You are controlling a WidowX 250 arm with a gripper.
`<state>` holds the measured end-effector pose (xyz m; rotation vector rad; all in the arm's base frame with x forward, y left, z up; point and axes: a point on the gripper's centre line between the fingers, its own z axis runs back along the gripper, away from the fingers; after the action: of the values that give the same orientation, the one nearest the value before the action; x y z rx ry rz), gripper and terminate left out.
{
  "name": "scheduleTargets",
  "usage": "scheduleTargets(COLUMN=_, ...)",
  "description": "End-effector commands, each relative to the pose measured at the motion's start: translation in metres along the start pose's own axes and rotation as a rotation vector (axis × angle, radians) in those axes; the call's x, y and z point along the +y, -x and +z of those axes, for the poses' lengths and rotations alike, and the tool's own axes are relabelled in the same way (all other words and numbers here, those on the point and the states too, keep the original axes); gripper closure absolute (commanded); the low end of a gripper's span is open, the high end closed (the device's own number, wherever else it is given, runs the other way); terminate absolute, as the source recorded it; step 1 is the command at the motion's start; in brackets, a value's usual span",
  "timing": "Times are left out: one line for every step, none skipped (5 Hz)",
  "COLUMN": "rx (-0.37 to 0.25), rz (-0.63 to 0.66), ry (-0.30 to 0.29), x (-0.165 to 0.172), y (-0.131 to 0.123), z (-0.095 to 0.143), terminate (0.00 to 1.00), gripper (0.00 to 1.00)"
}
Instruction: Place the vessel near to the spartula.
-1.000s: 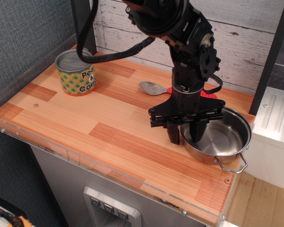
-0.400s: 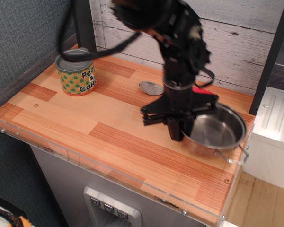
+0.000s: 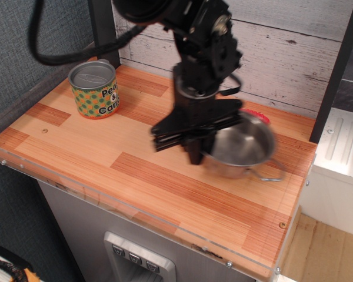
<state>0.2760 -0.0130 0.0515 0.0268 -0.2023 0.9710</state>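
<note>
The vessel (image 3: 244, 147) is a shallow shiny steel pot at the middle right of the wooden counter, blurred and slightly tilted. One wire loop handle (image 3: 269, 174) sticks out at its front right. My gripper (image 3: 201, 154) is shut on the pot's left rim, with one finger (image 3: 194, 154) outside the wall and the other inside. Of the spartula only a bit of the red handle (image 3: 256, 114) shows behind the pot; its spoon head is hidden by my arm.
A green-and-orange dotted tin can (image 3: 94, 89) stands at the back left. The wooden counter (image 3: 106, 147) has a clear plastic lip along its front. A white plank wall (image 3: 294, 53) runs behind, and a dark post (image 3: 335, 70) stands at the right.
My gripper has moved left and a little back, dragging the pot along with it by the rim. The pot now covers most of the spartula's handle, and my arm hides the spoon head.
</note>
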Motion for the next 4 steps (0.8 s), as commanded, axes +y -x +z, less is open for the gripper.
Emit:
scheduleTargets(rx=-0.041, rz=0.172, ry=-0.028, x=0.054, y=-0.016, z=0.012, terminate=0.00, gripper=1.00)
scheduleTargets(rx=-0.038, rz=0.218, ry=-0.050, x=0.069, y=-0.025, z=0.007, terminate=0.00, gripper=1.00)
scheduleTargets(rx=-0.018, rz=0.245, ry=-0.071, x=0.079, y=-0.031, z=-0.005, terminate=0.00, gripper=1.00)
scheduleTargets(rx=-0.010, rz=0.230, ry=-0.085, x=0.085, y=-0.031, z=-0.013, terminate=0.00, gripper=1.00)
